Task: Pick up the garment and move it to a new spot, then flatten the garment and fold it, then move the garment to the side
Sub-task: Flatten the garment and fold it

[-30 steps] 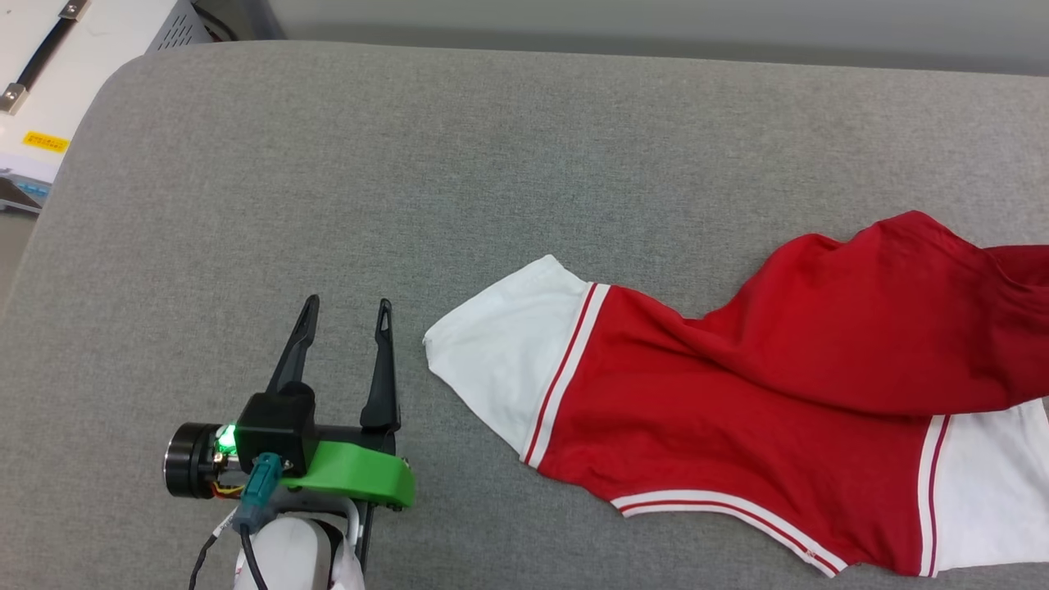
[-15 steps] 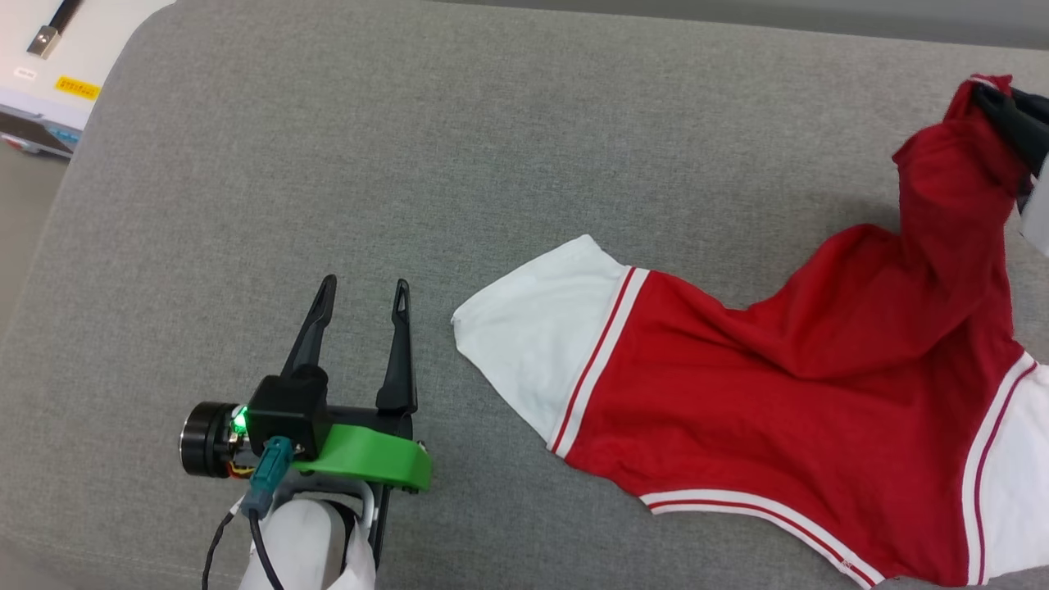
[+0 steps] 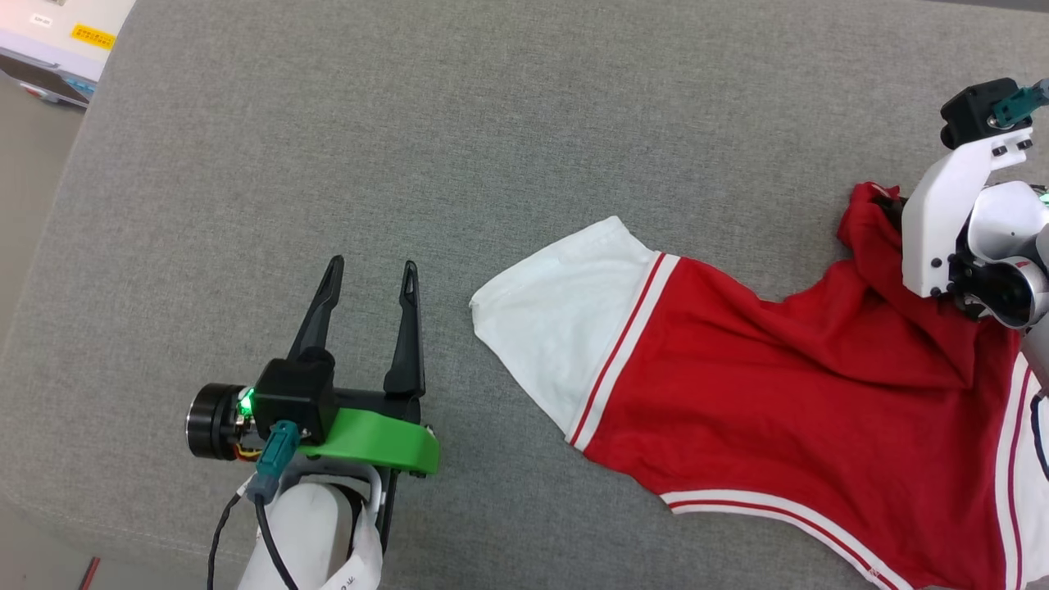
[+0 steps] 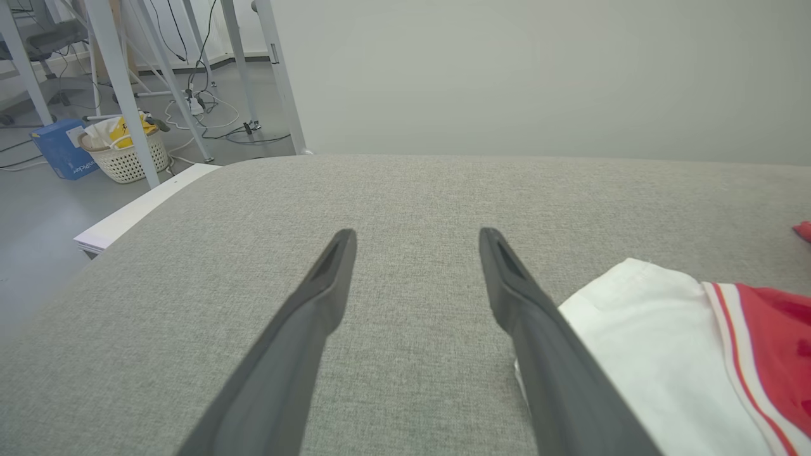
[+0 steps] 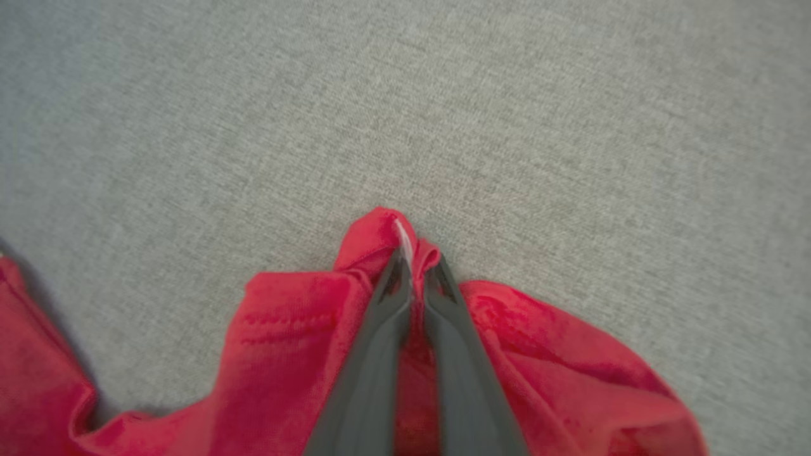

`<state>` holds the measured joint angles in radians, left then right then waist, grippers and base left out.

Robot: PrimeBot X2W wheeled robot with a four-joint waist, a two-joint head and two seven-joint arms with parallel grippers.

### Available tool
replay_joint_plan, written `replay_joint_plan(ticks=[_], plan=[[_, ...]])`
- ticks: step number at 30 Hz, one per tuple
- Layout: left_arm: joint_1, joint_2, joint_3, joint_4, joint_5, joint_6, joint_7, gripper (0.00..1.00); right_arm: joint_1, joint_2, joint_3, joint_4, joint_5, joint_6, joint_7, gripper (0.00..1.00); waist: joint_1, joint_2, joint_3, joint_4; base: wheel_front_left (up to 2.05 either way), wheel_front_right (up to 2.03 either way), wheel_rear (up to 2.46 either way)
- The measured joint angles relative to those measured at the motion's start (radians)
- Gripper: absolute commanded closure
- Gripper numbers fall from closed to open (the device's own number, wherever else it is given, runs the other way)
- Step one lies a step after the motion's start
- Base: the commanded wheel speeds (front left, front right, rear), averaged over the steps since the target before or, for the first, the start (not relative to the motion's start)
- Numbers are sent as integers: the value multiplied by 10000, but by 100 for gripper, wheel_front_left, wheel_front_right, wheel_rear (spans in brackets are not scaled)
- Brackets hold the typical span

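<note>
The garment [image 3: 778, 393] is a red T-shirt with white sleeves and striped trim, lying rumpled on the right half of the grey padded surface [image 3: 508, 123]. One white sleeve [image 3: 565, 328] points left. My right gripper [image 5: 415, 266] is shut on a bunched fold of red cloth [image 5: 380, 234] at the shirt's far edge. In the head view its white wrist [image 3: 942, 213] stands over that raised fold. My left gripper [image 3: 371, 266] hovers open and empty just left of the white sleeve [image 4: 640, 329], and its fingers [image 4: 329, 278] stand spread over bare grey fabric.
A white machine [image 3: 49, 33] sits past the surface's far left corner. In the left wrist view a laundry basket [image 4: 127, 152], a blue box [image 4: 60, 149], metal legs and cables stand on the floor to the left. A pale wall rises behind the surface.
The head camera has shifted, so the whole picture slid. My right gripper, pinching red cloth, has come into the picture at the right. My left gripper stays open beside the sleeve.
</note>
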<state>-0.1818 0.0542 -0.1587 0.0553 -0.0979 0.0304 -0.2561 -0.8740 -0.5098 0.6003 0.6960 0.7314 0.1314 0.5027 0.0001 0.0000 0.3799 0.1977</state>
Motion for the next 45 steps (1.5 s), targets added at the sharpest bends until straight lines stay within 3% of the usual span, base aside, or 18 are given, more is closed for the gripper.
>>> replay_joint_plan(ticks=[4,5,6,7,14,20,25,30,35,39,45], plan=[[-36,0,10,40,2,0,0,0,-100,-25,506,234,151,0,-790,100,0,0,-98,-19,0,0,0],[-35,0,13,69,4,0,0,0,-97,-36,608,224,230,0,-1191,74,0,0,-148,-32,0,0,0],[-35,0,25,102,12,-8,2,0,-77,-71,713,203,303,0,-1607,3,0,0,-208,-44,0,0,0],[-32,0,36,132,17,-12,2,0,-49,-115,819,155,336,0,-1931,0,0,0,-269,-54,0,0,0],[123,71,443,219,31,-303,2,0,729,-629,867,-543,282,0,-5175,0,-1,0,-919,-268,0,0,0],[29,566,662,94,77,-943,2,0,1952,-662,15,-1440,-326,0,-7175,0,-2,0,-1451,-658,0,0,0],[-726,1152,612,276,50,-1360,0,0,3456,-399,-1404,-2437,-1521,0,-7515,0,-1,1,-1673,-1046,0,0,0],[-1911,2010,15,1051,-784,-1555,215,0,5300,387,-3193,-4100,-2763,0,-7553,0,-2,0,-1785,-1382,0,0,0],[-3389,3156,-1471,1377,-1956,-1582,1189,0,6892,1392,-4357,-5806,-3787,0,-7584,0,-2,0,-1823,-1608,0,0,0],[-4348,3946,-2778,1710,-3072,-1582,2435,0,7837,2092,-4815,-6629,-4268,0,-7482,0,-2,0,-1827,-1760,0,0,0],[-5384,4700,-4744,2387,-5438,-1582,5664,0,8214,2451,-4986,-7221,-4738,0,-7329,0,-2,0,-1739,-2009,0,0,0]])
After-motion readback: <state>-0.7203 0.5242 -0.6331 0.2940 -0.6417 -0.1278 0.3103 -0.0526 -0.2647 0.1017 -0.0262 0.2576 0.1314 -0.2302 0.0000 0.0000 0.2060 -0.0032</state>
